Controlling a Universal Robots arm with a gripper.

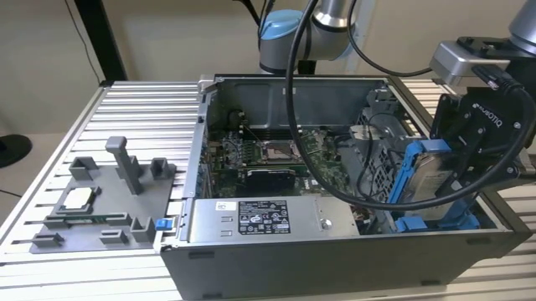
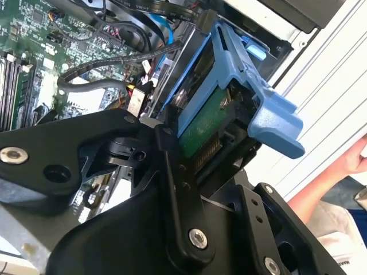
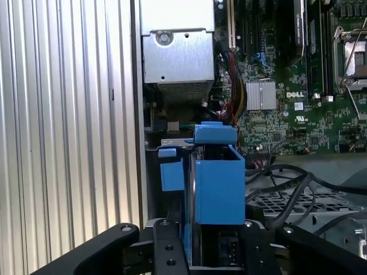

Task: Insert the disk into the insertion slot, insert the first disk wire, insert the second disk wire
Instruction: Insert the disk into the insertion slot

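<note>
The claw is open around the disk, which stands upright at the open case's end, on the exterior view's right. A black cable loops just beside it. The power supply lies at lower centre, the motherboard behind it.

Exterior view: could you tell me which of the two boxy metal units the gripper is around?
The blue-framed disk, upright at the exterior view's right; the grey power-supply box lies flat, untouched.
</note>
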